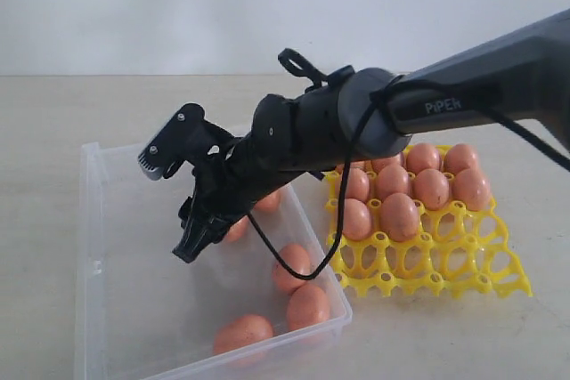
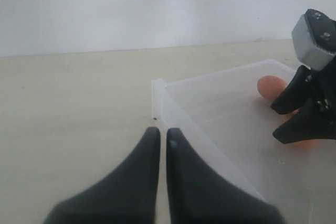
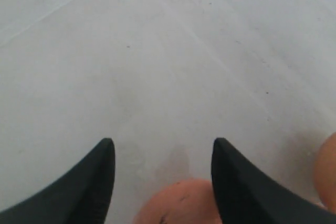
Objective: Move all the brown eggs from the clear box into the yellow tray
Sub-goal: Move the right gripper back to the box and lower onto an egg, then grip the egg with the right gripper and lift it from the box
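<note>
Eggs [image 1: 242, 334] in box: five show in the exterior view. Two lie on their sides by the near wall, the front one with its long axis across the view. A third sits just behind them, and two more are partly hidden under the arm.
Box [image 1: 89, 246]: clear, on the table [image 1: 53, 113], left of the tray; its long sides run away from the camera.
Tray [image 1: 445, 275]: yellow lattice just beside the box's right wall, set at a slight angle to it.
Eggs in tray: about nine fill the far rows, each standing on end in a cup with its long axis upright.
Right claw [image 1: 169, 206]: reaches across from the right over the middle of the box, pointing down and to the left. Its fingers are partly open and clamp nothing. In its wrist view one egg [image 3: 178, 203] lies on the box floor between the fingers, behind the tips.
Left claw [image 2: 163, 140]: fingers together with nothing between them, raised over the table just outside a box corner.
</note>
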Controlling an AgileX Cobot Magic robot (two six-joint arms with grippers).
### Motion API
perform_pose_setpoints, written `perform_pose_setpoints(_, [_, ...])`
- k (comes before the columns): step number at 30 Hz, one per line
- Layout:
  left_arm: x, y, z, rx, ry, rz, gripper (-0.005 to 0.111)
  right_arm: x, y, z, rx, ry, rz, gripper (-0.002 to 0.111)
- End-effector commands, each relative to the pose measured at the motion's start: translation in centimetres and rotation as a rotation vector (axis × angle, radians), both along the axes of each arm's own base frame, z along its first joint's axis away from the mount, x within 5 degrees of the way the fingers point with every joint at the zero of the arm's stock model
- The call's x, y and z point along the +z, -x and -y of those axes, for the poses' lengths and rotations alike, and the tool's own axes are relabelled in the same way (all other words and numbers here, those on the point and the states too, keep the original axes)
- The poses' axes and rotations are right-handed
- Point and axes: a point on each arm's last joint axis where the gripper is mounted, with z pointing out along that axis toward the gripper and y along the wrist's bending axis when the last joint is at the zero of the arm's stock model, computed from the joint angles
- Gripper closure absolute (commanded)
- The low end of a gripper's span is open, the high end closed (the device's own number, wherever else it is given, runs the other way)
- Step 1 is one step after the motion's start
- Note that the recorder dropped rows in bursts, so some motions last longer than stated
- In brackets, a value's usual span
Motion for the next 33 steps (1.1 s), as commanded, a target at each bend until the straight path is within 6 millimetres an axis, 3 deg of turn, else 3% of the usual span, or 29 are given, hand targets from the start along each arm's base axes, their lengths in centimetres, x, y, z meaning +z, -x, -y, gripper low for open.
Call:
perform_pose_setpoints(1, [-0.1, 0.0, 0.0, -0.004, -0.002, 0.005, 0.103, 4.0, 1.2, 0.4, 0.025, -0.027, -0.04, 0.06])
perform_pose_setpoints(4, [-0.1, 0.0, 0.0, -0.004, -0.002, 0.005, 0.103, 6.4, 1.5, 1.1, -0.037, -0.033, -0.031, 0.06])
perform_pose_setpoints(7, [-0.1, 0.0, 0.0, -0.004, -0.002, 0.005, 0.103, 7.5, 1.8, 1.8, -0.066, 0.035, -0.059, 0.058])
perform_pose_setpoints(9, [-0.1, 0.0, 0.0, -0.004, -0.002, 0.005, 0.103, 7.8, 1.9, 2.3, -0.094, 0.1, -0.115, 0.05])
perform_pose_setpoints(11, [-0.1, 0.0, 0.0, -0.004, -0.002, 0.005, 0.103, 7.2, 2.0, 2.9, -0.088, 0.202, -0.143, 0.042])
perform_pose_setpoints(14, [-0.1, 0.0, 0.0, -0.004, -0.002, 0.005, 0.103, 6.3, 2.0, 3.4, -0.117, 0.284, -0.172, 0.042])
perform_pose_setpoints(19, [-0.1, 0.0, 0.0, -0.004, -0.002, 0.005, 0.103, 5.9, 2.0, 3.5, -0.295, 0.222, -0.254, 0.042])
perform_pose_setpoints(21, [-0.1, 0.0, 0.0, -0.004, -0.002, 0.005, 0.103, 6.2, 1.4, 3.0, -0.242, 0.187, -0.177, 0.042])
perform_pose_setpoints(24, [-0.1, 0.0, 0.0, -0.004, -0.002, 0.005, 0.103, 6.8, 0.5, 2.2, 0.061, 0.24, 0.081, 0.042])
perform_pose_setpoints(29, [-0.1, 0.0, 0.0, -0.004, -0.002, 0.005, 0.103, 4.3, 0.9, 1.9, 0.312, 0.364, 0.076, 0.042])
perform_pose_setpoints(33, [-0.1, 0.0, 0.0, -0.004, -0.002, 0.005, 0.103, 2.3, 0.5, 1.6, 0.332, 0.383, 0.061, 0.042])
